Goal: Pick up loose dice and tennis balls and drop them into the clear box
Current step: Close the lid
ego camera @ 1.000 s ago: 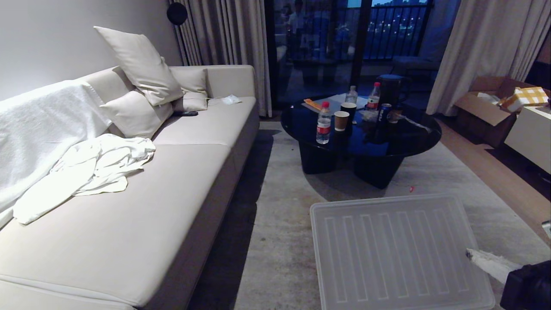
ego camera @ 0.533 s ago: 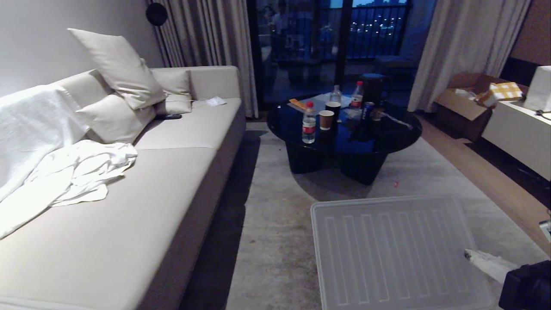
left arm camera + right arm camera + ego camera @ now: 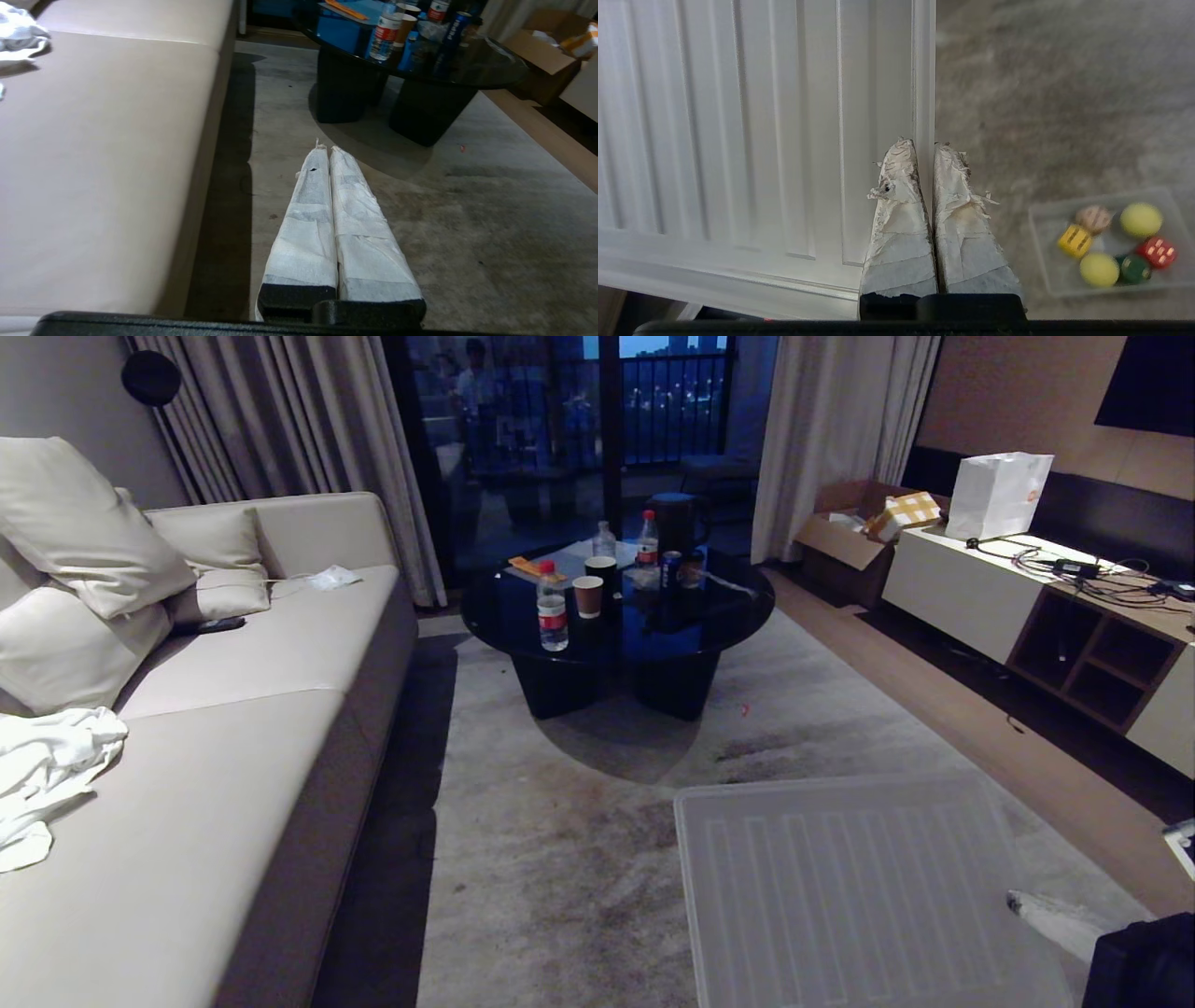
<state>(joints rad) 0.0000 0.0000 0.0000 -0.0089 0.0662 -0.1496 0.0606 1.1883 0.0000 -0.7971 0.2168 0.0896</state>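
In the right wrist view the clear box (image 3: 1041, 242) sits on the grey carpet. It holds a red die (image 3: 1156, 252), a yellow die (image 3: 1074, 241), a beige die (image 3: 1093, 218), two yellow-green tennis balls (image 3: 1141, 220) (image 3: 1099, 269) and a dark green ball (image 3: 1134, 269). My right gripper (image 3: 924, 144) is shut on the edge of a big ribbed translucent panel. It holds the panel (image 3: 859, 887) some way from the box, and its tip (image 3: 1018, 899) shows low right in the head view. My left gripper (image 3: 325, 149) is shut and empty above the carpet beside the sofa.
A round black coffee table (image 3: 616, 607) with bottles and cups stands ahead on the carpet. The beige sofa (image 3: 233, 709) runs along the left. A low cabinet (image 3: 1046, 607), a white bag (image 3: 997, 495) and a cardboard box (image 3: 845, 537) line the right wall.
The whole head view has swung right: sofa and table slid left and the cabinet came into sight, so the camera moved. The ribbed panel and my right gripper kept their place in the picture.
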